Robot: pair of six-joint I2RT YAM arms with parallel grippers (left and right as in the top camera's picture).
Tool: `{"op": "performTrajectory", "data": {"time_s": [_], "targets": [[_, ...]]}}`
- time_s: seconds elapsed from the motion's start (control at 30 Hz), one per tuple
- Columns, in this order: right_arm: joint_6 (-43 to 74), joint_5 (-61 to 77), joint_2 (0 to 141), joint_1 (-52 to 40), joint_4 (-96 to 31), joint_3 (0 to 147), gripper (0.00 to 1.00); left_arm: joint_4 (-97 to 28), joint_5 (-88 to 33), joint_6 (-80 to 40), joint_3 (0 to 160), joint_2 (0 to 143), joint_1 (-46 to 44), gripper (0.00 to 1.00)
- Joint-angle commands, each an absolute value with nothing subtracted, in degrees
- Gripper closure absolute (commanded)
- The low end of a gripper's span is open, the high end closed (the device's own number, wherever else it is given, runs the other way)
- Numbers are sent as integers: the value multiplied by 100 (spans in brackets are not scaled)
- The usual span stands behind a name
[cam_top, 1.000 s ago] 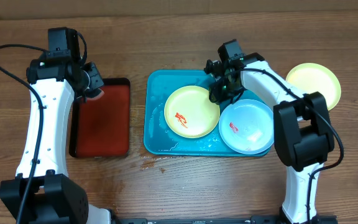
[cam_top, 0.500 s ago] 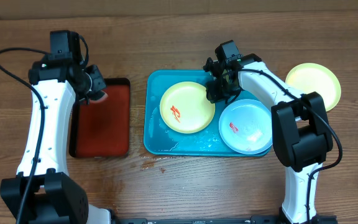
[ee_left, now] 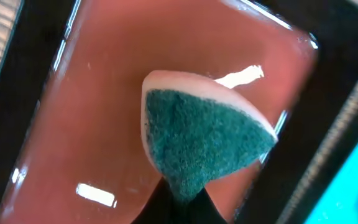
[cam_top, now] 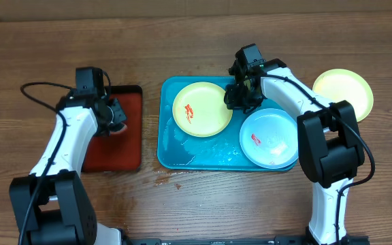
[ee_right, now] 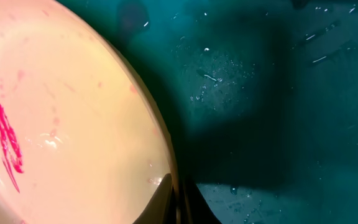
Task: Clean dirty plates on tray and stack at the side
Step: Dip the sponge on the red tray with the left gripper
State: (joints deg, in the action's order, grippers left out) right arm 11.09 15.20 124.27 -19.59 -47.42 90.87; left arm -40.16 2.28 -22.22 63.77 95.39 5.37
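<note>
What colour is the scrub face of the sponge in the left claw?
Dark green scrub face on the sponge, pale backing; clearest in the left wrist view.

Two arms, same build. left arm (cam_top: 63,146): white moulded link shells, black joint housings. right arm (cam_top: 288,92): white links, bulky black block at mid joint, white lower link below it. Thin black cable (cam_top: 36,92) loops off left arm. Second thin black cable (cam_top: 298,83) lies along right arm's white link. left claw (cam_top: 118,121), right claw (cam_top: 239,99): black, compact. Dark narrow fingertips (ee_left: 166,211) at bottom edge of left wrist view.
</note>
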Motion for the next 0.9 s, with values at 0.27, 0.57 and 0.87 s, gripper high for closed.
{"op": "performTrajectory", "data": {"time_s": [0.27,0.57,0.87], "targets": [[1201,1549,12453,-1981,-4587,9006,96,-3754,744,-2276,6082,9756,663,96],[1201,1509,12453,-1981,-4554,9006,96,-3594,593,-2276,6082,10656,674,96],[1201,1509,12453,-1981,-4545,9006,96,-4471,609,-2272,6965,10313,679,96]]}}
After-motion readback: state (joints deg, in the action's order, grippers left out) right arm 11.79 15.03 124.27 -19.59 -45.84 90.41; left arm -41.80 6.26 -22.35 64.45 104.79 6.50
